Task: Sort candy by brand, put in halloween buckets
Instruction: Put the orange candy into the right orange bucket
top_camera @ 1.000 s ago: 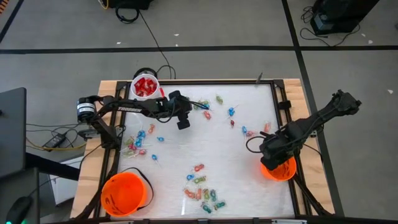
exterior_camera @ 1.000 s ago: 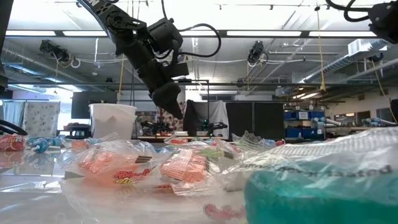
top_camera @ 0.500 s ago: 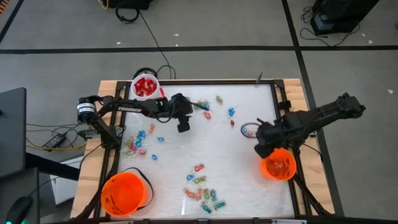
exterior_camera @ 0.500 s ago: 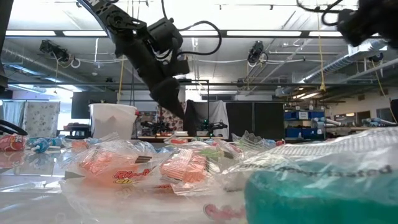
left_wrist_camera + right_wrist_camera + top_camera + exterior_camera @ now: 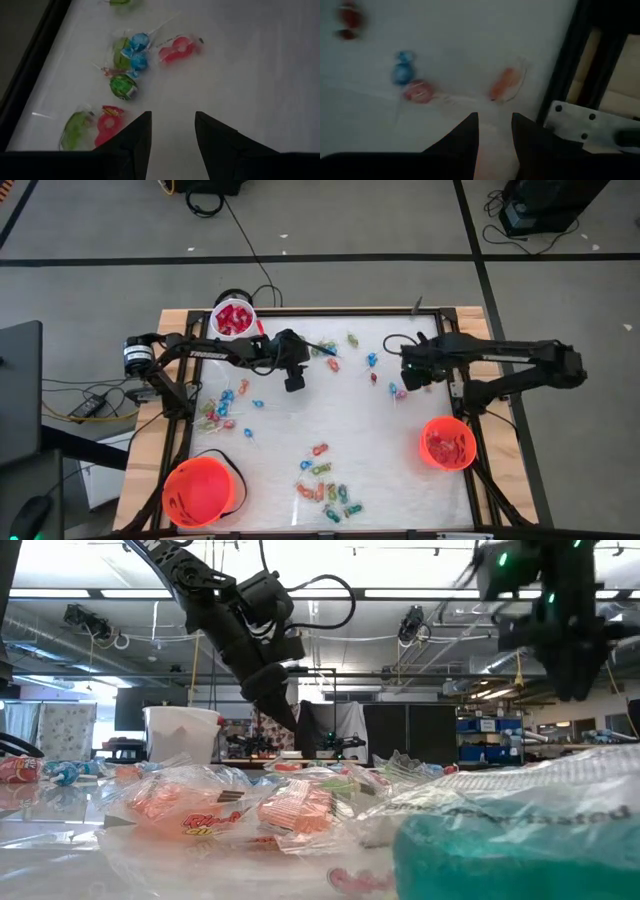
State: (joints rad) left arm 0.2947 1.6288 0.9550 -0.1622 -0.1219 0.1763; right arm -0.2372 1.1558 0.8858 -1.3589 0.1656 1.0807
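Observation:
Candy lies scattered on the white table: a cluster near the left edge [image 5: 222, 412], another by the near edge [image 5: 325, 485], and a few at the far middle [image 5: 335, 352]. My left gripper [image 5: 293, 383] hangs open above the table, with blue, green and red pieces [image 5: 126, 60] ahead of its fingers. My right gripper [image 5: 408, 379] points down, open and holding nothing, over an orange piece [image 5: 504, 84], a blue one [image 5: 402, 72] and a red one [image 5: 420, 92] near the right edge. Two orange buckets [image 5: 203, 490] [image 5: 448, 443] and a white cup [image 5: 233, 318] of red candy stand on the table.
A dark frame rail [image 5: 570, 60] and a metal bracket [image 5: 585, 122] run along the table's right edge beside my right gripper. Crinkled wrappers [image 5: 270, 805] fill the foreground of the low view. Bare white tabletop [image 5: 350, 420] lies in the middle.
My right gripper has swung away from above the right orange bucket toward the far edge and a little toward the left, turning about as it went. It now hangs over the candy near the right edge. The left arm has kept its place.

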